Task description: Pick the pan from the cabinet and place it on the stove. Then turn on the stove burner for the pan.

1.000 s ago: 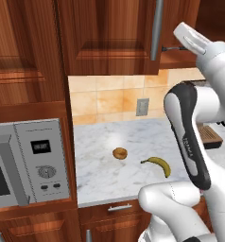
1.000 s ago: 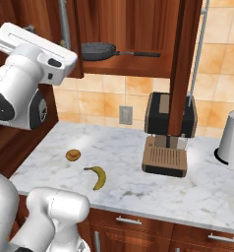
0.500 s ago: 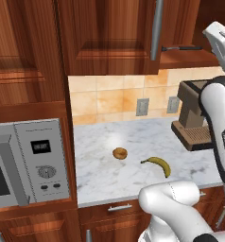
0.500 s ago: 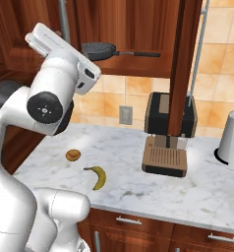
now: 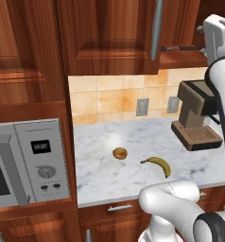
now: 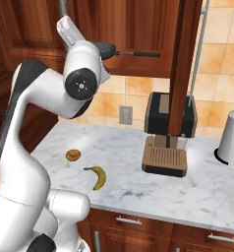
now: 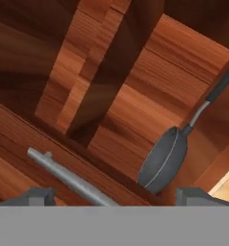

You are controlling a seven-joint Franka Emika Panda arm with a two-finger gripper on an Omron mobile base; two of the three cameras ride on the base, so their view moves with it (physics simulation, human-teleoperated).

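Up at cabinet [image 6: 138, 34] height, the gripper [image 7: 114, 194] points into the open compartment, its two fingertips [image 7: 37, 196] set wide apart with nothing between them. Ahead of the gripper and off toward one fingertip in the hand view lies the pan [image 7: 163, 161], dark grey, resting on the cabinet's wooden shelf; its straight handle [image 7: 217, 91] runs away from the gripper sideways along the shelf. The gripper and the pan are near but apart. Closer to the gripper than the pan, a steel bar handle [image 7: 68, 178] crosses the hand view at a slant, mounted on a wood door edge.

From the right base view, the pan [image 6: 105, 49] shows just past the wrist, on the shelf, with its handle [image 6: 138, 54] pointing sideways away from the arm. An open door [image 6: 183, 64] hangs edge-on beyond the pan. From the left base view, the pan's handle [image 5: 180, 47] projects from behind a closed door [image 5: 109, 33] toward the hand.

Well below the gripper, the tabletop [image 5: 133, 142] of pale marble carries a coffee machine [image 6: 169, 133], a banana [image 5: 158, 164] and a small round brown item [image 5: 119, 153] just beside the banana; the three stand apart from one another. A white paper towel roll [image 6: 232, 140] sits on the tabletop beyond the coffee machine, far from the gripper. A microwave [image 5: 27, 160] stands at the tabletop's other end, lower than the gripper and well off to its side.
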